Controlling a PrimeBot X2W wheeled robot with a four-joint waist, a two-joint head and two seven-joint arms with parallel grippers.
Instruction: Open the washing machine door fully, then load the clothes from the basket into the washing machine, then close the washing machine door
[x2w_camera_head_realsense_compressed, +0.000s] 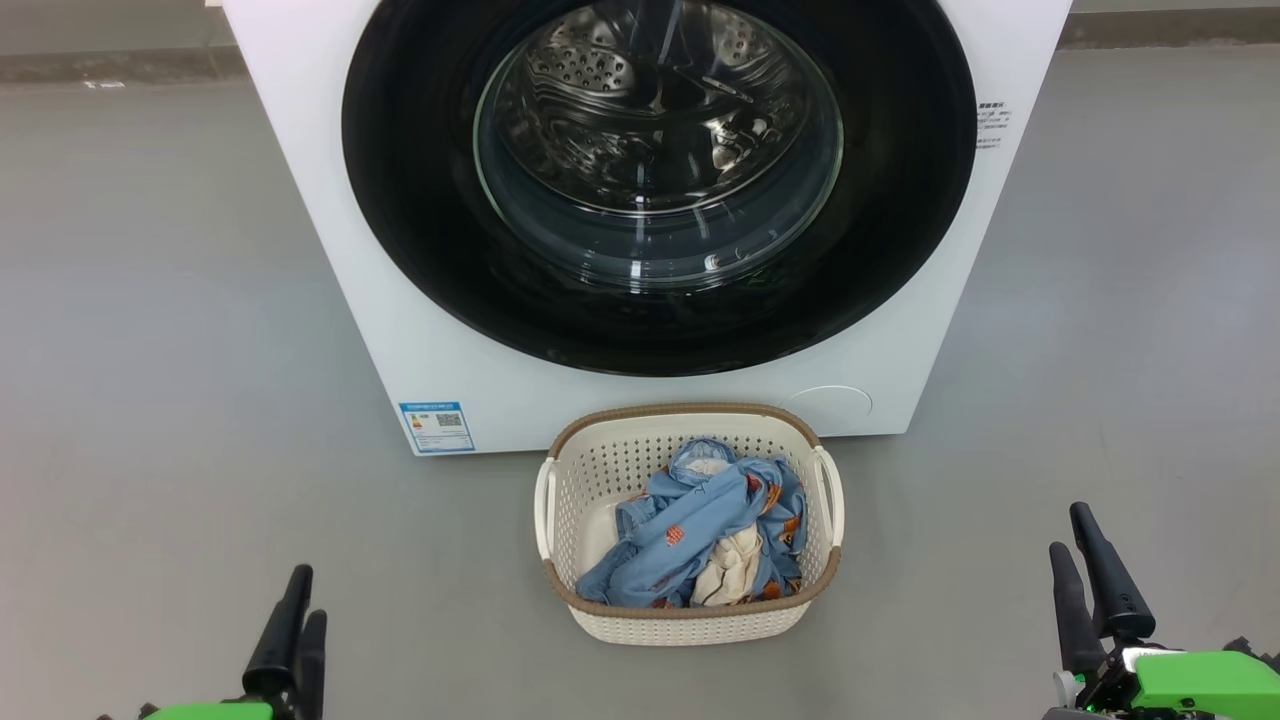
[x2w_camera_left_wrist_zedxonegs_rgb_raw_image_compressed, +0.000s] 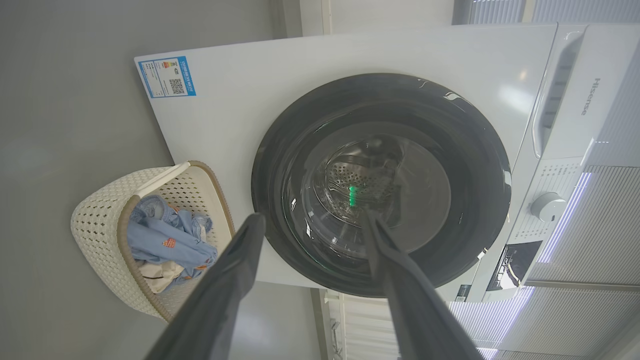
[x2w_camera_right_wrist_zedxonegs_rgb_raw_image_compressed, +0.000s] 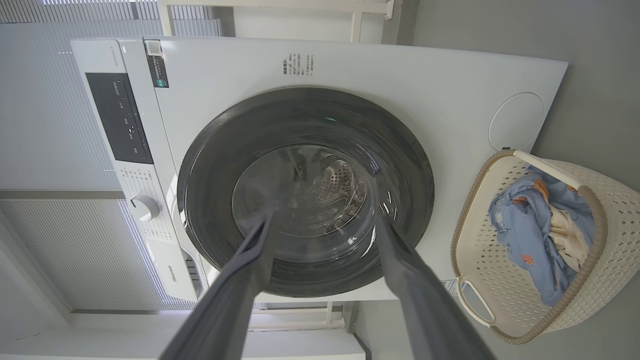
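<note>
Both jaws spread empty; the washing machine door (top cropped) sits shut.

Smooth grey floor, soft even light; pale slatted blinds w/ bright glow, white wall.

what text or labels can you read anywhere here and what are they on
"Hisense": brand name on the washing machine, upper panel.
Blue label sticker, lower front corner: QR code and print, too small to read.
Grey print on the white front: too small to read.
Dark sticker and control panel markings: too small to read.
</note>
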